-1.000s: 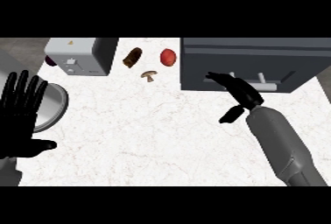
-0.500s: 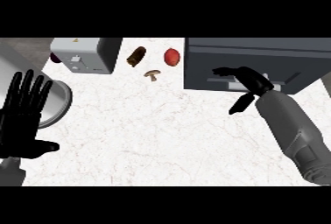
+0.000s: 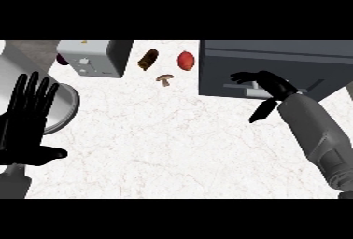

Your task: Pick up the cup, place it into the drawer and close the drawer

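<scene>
Now the right hand (image 3: 270, 84) lies against the drawer (image 3: 289, 58) front, fingers loosely bent just above its handle (image 3: 254, 91), thumb splayed, gripping nothing. Left hand (image 3: 27, 126) rests spread open. I cannot make out the cup.

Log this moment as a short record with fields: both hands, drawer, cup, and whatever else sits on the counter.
left hand: open, fingers up, resting at the view's left edge
right hand: open, against the front of the drawer
drawer: dark grey, upper right of the view
cup: not in view
counter: white marble
other things: grey box, brown piece, red fruit, mushroom, metal dish behind the left hand
</scene>
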Motion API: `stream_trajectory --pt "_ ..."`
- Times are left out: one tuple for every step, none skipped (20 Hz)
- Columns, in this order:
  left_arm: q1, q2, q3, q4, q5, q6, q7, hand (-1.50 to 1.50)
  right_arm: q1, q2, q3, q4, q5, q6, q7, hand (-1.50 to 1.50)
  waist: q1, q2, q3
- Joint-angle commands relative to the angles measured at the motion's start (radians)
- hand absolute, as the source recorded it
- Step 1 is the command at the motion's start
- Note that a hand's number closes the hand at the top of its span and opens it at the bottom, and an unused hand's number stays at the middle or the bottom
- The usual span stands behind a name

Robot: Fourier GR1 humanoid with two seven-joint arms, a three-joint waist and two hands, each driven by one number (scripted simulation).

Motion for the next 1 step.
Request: stream_trajectory --pt "-0.022 0.007 0.008 0.017 -0.008 -0.007 0.001 -1.50 -0.072 -0.061 -0.034 0.046 -0.005 -0.045 0.092 -1.50 0.025 0.036 0.010"
